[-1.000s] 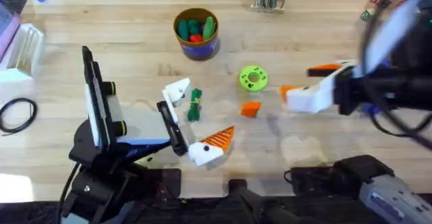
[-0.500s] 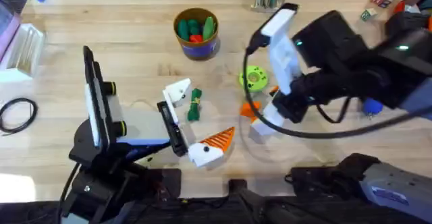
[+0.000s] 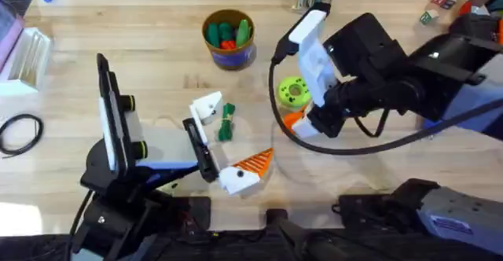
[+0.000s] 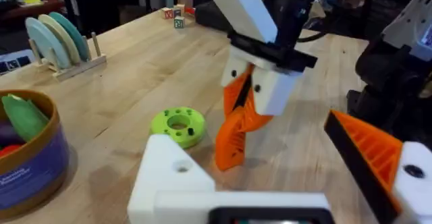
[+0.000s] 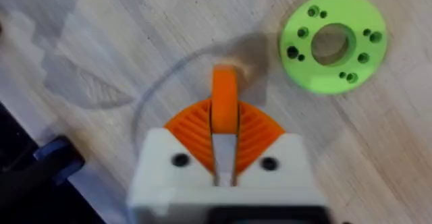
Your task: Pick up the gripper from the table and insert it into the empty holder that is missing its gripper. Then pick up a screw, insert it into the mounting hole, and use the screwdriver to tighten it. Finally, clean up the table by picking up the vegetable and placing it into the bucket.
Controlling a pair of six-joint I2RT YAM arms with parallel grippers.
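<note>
Orange ribbed pads of the right hand (image 5: 223,133) are pressed together around the gripper (image 5: 224,101), a small orange wedge clamped between them with its tip down at the pale wooden desk (image 3: 118,25); from overhead the right hand (image 3: 296,121) sits mid-desk, just beside the green disc (image 3: 294,90). Seen from the left wrist, the wedge (image 4: 233,143) stands nearly upright under the right hand (image 4: 246,113), its lower end at the desk (image 4: 135,69) close to the green disc (image 4: 177,124). The left hand (image 3: 228,139) rests lower left of centre, spread wide: one finger is the holder (image 3: 207,106), a white block with a bare top, and the other finger (image 3: 250,169) carries an orange wedge tip. Between these fingers lies the vegetable (image 3: 227,122), a dark-green bundle on the desk, close to the holder. The bucket (image 3: 229,38), blue with a tan rim, stands farther back and holds green and red toys. In the left wrist view the holder (image 4: 170,177) shows a bare mounting hole, and the bucket (image 4: 27,150) sits off to its side.
</note>
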